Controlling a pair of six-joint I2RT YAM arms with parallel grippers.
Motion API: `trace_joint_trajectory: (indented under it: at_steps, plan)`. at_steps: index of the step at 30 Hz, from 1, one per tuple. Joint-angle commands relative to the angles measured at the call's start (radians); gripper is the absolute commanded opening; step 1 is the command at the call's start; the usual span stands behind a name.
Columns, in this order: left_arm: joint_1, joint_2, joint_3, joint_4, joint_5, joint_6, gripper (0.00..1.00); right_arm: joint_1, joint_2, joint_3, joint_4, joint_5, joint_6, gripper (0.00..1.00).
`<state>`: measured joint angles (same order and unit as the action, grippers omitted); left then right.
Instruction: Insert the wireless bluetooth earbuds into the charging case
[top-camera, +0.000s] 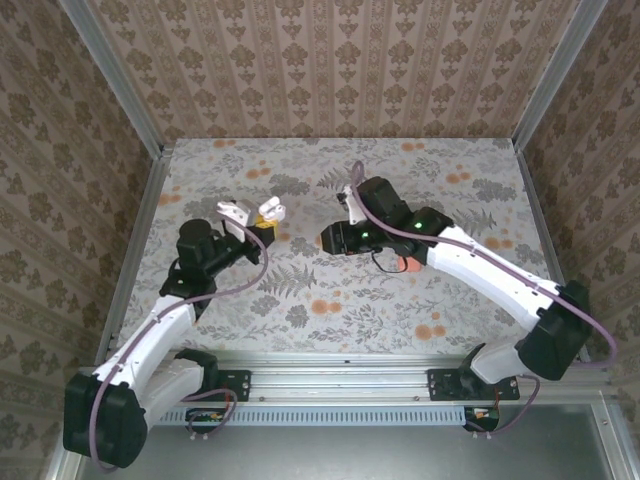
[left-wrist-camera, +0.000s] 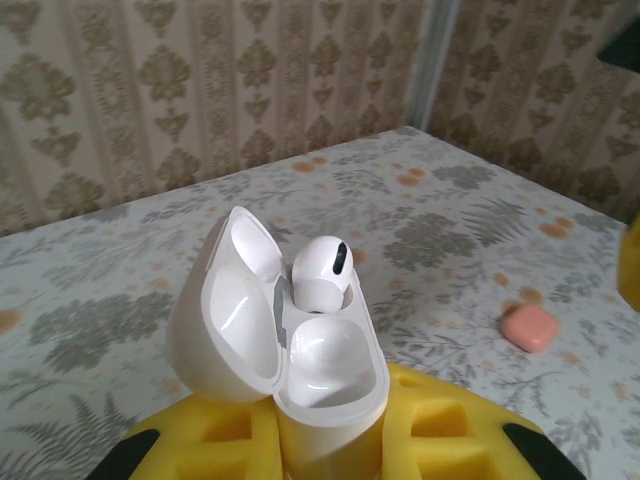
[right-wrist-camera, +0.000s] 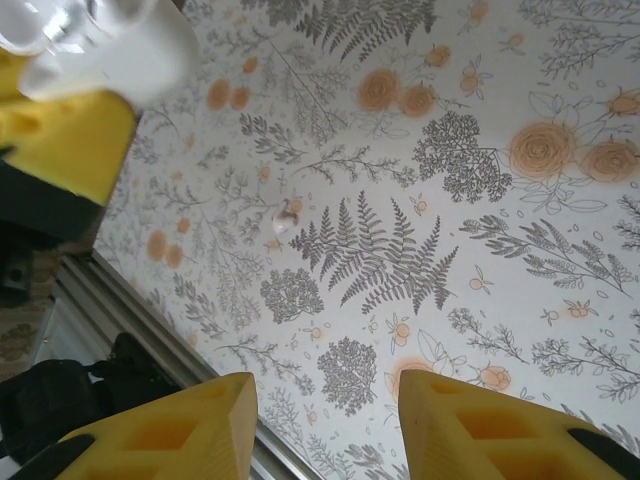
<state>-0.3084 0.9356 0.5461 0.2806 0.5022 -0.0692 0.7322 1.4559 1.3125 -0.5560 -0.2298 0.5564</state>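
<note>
The left gripper (left-wrist-camera: 330, 445) has its yellow fingers (left-wrist-camera: 450, 425) squeezed shut on the charging case (left-wrist-camera: 320, 370). The case stands up with its lid (left-wrist-camera: 225, 310) tipped open. One white earbud (left-wrist-camera: 322, 270) sits in the far hole, and the near hole (left-wrist-camera: 325, 352) is bare. The right gripper (right-wrist-camera: 325, 405) has its fingers (right-wrist-camera: 195, 430) apart with nothing between them. They point down at the flowery tablecloth (right-wrist-camera: 480, 250), where a tiny pale thing (right-wrist-camera: 287, 216) lies (it looks like the second earbud, but it is too small to be sure). A little coral-pink thing (left-wrist-camera: 530, 327) lies on the cloth too, well apart from the case.

I think the job is half done: one bud is in and one is to go. Next, the right fingers need to come down around the tiny thing and pinch it softly, since it could roll or pop out.

From above, the left arm (top-camera: 150, 330) reaches forward and holds the case up off the table. The right arm (top-camera: 480, 265) stretches across to the left, with its gripper near the case.
</note>
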Motion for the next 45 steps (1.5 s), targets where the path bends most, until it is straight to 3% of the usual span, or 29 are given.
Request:
trace_joint_trajectory:
  at_steps: [1,6,10,14,22,36,45]
  plan:
    - [0.054,-0.011,0.052,-0.092,-0.06,-0.075,0.03,0.037,0.071,0.081,-0.076,0.083,0.014,0.43]
    - [0.157,-0.02,0.064,-0.186,-0.1,-0.12,0.03,0.092,0.192,0.169,-0.084,0.125,0.016,0.42]
    - [0.253,-0.03,0.059,-0.24,-0.102,-0.155,0.03,0.117,0.264,0.19,0.009,0.116,-0.135,0.42]
    - [0.325,-0.036,0.057,-0.272,-0.086,-0.168,0.03,0.109,0.357,0.296,-0.009,0.101,-0.241,0.42]
    - [0.441,-0.05,0.032,-0.299,-0.093,-0.2,0.02,0.125,0.543,0.452,0.05,0.053,-0.259,0.42]
    - [0.48,-0.038,0.025,-0.31,-0.104,-0.195,0.03,0.202,0.876,0.715,0.05,0.034,-0.302,0.42]
    - [0.479,-0.03,0.015,-0.297,-0.097,-0.187,0.03,0.232,0.99,0.778,0.061,0.051,-0.302,0.48]
